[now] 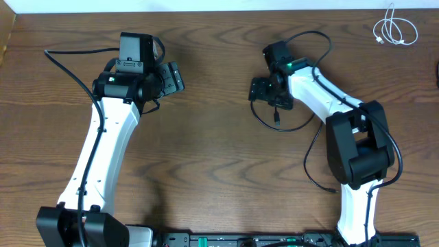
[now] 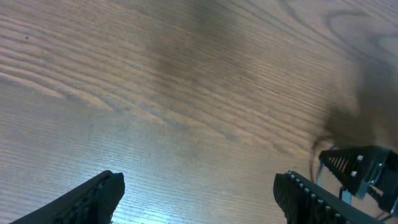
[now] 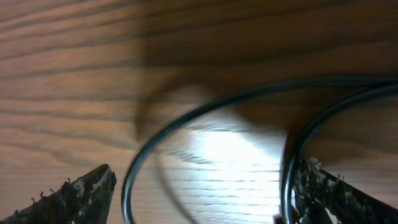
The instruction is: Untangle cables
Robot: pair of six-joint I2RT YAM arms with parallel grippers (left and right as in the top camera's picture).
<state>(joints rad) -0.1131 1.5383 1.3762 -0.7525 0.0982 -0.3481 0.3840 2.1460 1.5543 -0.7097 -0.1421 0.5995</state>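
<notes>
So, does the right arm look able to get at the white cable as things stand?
Probably yes. The white cable lies alone at the far corner on that arm's side, nothing over it. The right gripper is open and points down, but over the black cable, so the arm would have to move across.

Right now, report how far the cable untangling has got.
Done: the white cable lies by itself, well apart from the black cable. In hand: nothing is gripped; the right gripper is open over the black cable's loop, and the left gripper is open and empty. Left: straightening that loop.
</notes>
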